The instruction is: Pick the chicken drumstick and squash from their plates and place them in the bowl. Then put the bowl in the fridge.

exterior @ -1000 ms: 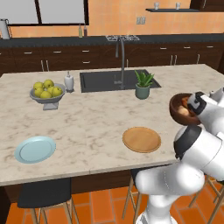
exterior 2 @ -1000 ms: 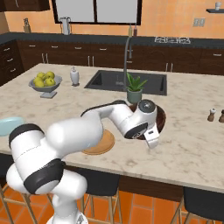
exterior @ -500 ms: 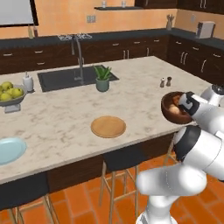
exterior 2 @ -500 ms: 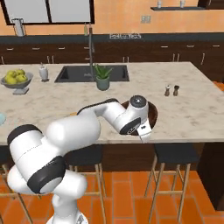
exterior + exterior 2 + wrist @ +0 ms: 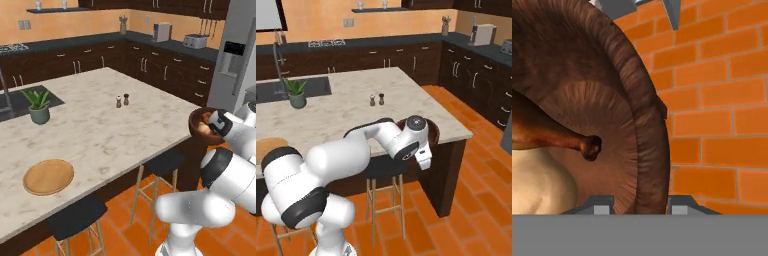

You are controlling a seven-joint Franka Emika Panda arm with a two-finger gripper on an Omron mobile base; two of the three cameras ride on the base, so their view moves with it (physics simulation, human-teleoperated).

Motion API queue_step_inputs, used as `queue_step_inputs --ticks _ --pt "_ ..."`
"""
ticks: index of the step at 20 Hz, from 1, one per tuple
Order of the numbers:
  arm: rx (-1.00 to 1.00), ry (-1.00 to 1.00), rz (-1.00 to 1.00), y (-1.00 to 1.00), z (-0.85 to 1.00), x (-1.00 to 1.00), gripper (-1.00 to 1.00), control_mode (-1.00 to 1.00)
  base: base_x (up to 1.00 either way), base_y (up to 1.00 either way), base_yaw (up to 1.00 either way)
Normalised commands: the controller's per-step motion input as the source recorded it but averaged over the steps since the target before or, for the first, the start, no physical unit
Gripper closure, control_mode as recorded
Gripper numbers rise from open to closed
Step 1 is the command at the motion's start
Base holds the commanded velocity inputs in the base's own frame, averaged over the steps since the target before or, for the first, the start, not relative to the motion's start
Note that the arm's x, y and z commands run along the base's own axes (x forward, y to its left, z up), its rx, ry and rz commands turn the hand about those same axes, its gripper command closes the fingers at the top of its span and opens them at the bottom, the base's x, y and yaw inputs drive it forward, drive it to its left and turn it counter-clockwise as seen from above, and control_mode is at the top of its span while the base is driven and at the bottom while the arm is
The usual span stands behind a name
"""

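The bowl (image 5: 607, 125) is held up off the worktop (image 5: 100, 130), its rim pinched between the fingers (image 5: 598, 206). The hand view shows the drumstick (image 5: 547, 135) lying on the squash (image 5: 539, 185) inside it, above orange floor. The left base view shows the bowl (image 5: 202, 126) near the fridge (image 5: 234, 65), with the wooden plate (image 5: 48, 176) on the worktop. In the right base view the arm hides most of the bowl (image 5: 432, 132).

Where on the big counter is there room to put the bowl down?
Lots of bare marble lies between the wooden plate, the potted plant and the two little shakers. The far corner past the shakers is bare too. It is crowded only by the sink. The tool grips the bowl beyond the counter's edge.
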Motion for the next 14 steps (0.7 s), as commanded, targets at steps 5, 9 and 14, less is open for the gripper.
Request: queue_step_inputs --ticks 5,9,14 --pt "0.0 0.0 0.0 0.0 0.0 0.0 1.0 1.0 1.0 -1.0 0.11" --pt "0.0 0.0 0.0 0.0 0.0 0.0 1.0 1.0 0.69 -1.0 0.23" --pt "0.0 0.0 0.0 0.0 0.0 0.0 1.0 1.0 0.01 -1.0 0.37"
